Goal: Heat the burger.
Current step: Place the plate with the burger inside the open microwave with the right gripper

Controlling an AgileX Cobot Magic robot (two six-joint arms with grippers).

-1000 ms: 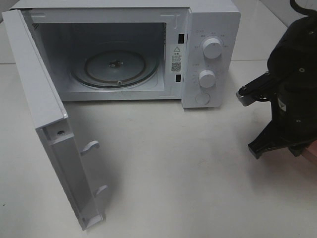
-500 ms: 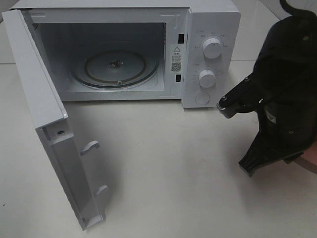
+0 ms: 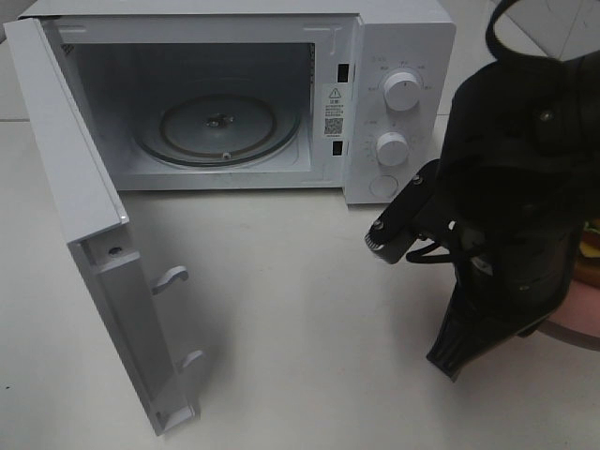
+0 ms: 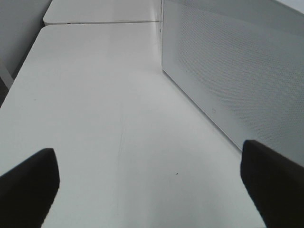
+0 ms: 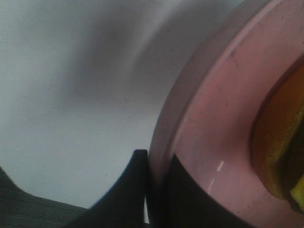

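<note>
- Microwave (image 3: 398, 56): its door (image 3: 89, 225) stands swung out on your left, and the glass turntable (image 3: 217, 127) shows inside.
- Table (image 3: 300, 319): open surface lies between the door's edge and the right arm (image 3: 516, 187).
- Right gripper (image 5: 154, 159): clamped on the rim of the pink plate (image 5: 209, 118), which carries the burger (image 5: 280, 142) at the overhead view's right edge.
- Left gripper (image 4: 149, 185): jaws wide apart, holding nothing.
- Compared with a second ago, the right arm is farther left, nearer the microwave.

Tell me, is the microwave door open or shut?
Open: the door stands wide to the left, and the bare glass turntable inside is in plain sight.
</note>
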